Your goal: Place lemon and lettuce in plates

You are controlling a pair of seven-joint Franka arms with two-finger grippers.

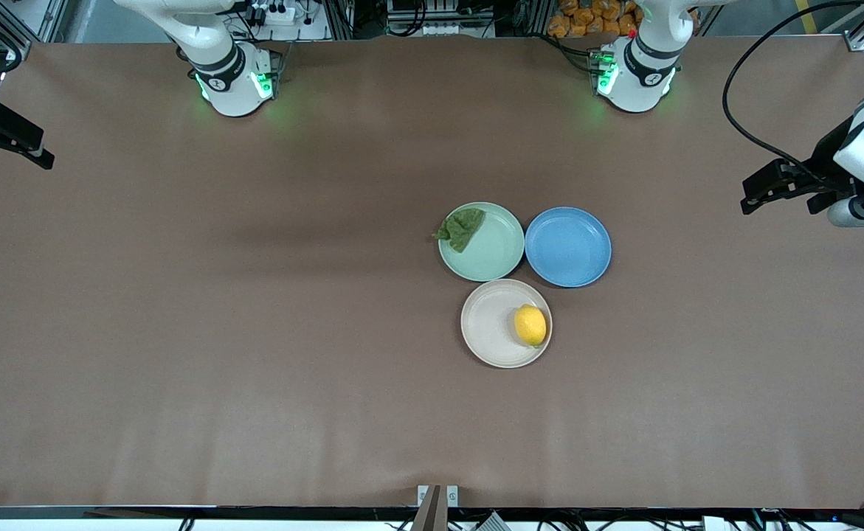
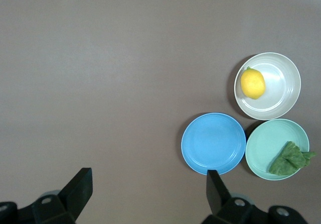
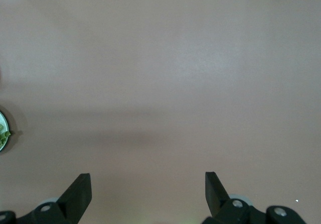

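Observation:
The lemon (image 1: 530, 325) lies in the beige-cream plate (image 1: 487, 324), on the side toward the left arm's end. The lettuce (image 1: 462, 226) lies on the mint green plate (image 1: 494, 251), draped over its rim toward the right arm's end. The left wrist view shows the lemon (image 2: 253, 83), the beige plate (image 2: 281, 103), the lettuce (image 2: 290, 158) and the mint plate (image 2: 266, 148). My left gripper (image 1: 778, 199) is open and empty above the table's left-arm end, also seen from its wrist (image 2: 149, 189). My right gripper (image 1: 7, 158) is open and empty above the right-arm end (image 3: 148, 191).
An empty blue plate (image 1: 568, 246) sits beside the mint plate, toward the left arm's end, and touches it; it also shows in the left wrist view (image 2: 213, 143). The three plates cluster near the table's middle on the brown table cover (image 1: 254, 332).

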